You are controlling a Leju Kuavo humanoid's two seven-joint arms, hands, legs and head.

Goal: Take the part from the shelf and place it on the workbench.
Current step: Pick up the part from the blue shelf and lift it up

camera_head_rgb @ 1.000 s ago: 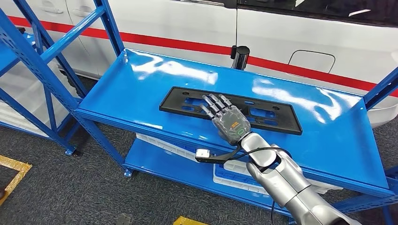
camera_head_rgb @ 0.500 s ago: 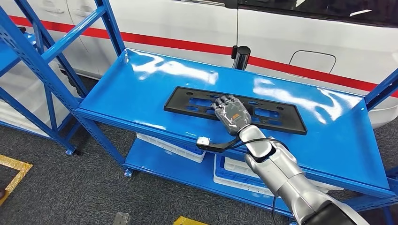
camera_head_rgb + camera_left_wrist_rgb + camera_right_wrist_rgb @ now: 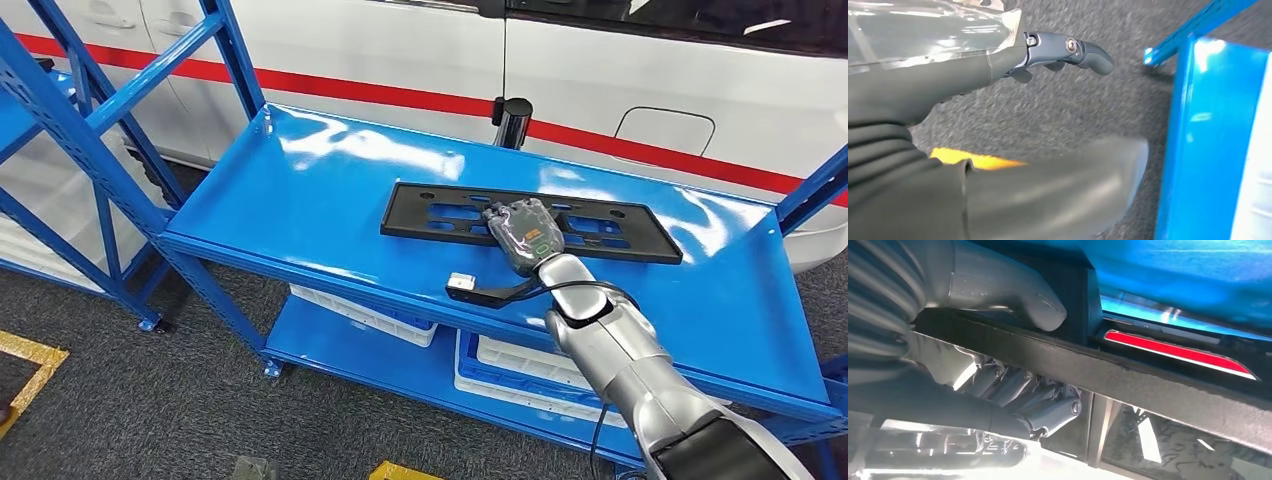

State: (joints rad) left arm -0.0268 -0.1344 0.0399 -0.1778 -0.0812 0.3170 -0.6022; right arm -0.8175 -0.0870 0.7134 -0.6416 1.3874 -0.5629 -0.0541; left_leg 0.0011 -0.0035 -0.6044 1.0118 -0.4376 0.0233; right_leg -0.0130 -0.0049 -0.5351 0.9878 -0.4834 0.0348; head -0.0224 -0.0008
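— While the right hand [image 3: 527, 235] reached over the blue shelf [image 3: 300, 190], where did the part lie?
— The black part [image 3: 440, 215] lay flat on the top shelf, near the middle. The hand clasped its front bar, thumb on one face and fingers [image 3: 1048, 412] curled on the other.
— And the left hand [image 3: 998, 60]?
— It hung above grey floor [image 3: 1088, 115], fingers apart, holding nothing.

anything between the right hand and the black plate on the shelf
Nothing visible. The right hand already grips the black plate on the blue shelf: the right wrist view shows its thumb on one face and its fingers on the other.
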